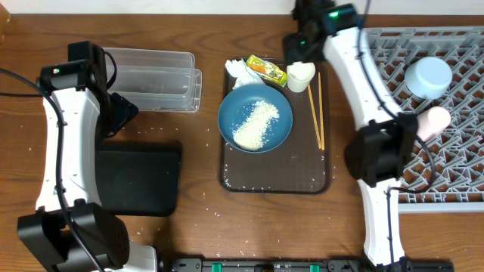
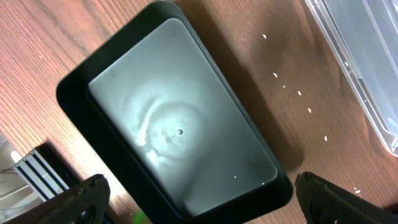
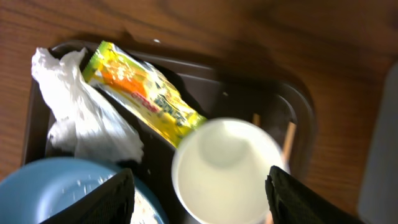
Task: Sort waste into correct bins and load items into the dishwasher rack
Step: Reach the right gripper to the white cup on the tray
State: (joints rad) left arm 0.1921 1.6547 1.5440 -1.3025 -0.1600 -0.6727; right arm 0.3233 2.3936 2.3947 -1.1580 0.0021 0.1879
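Overhead top-down; wrist views close above black tray [image 2: 180,130], white cup [image 3: 227,168].

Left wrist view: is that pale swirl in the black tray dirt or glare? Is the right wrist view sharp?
Left wrist view: likely glare, a reflection off the glossy black tray. Right wrist view: soft, white cup and fingers blurred close up.

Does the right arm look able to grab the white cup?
Probably yes. The right gripper hangs open astride the white cup, with nothing covering it; only the snack wrapper and chopsticks lie close by its rim.
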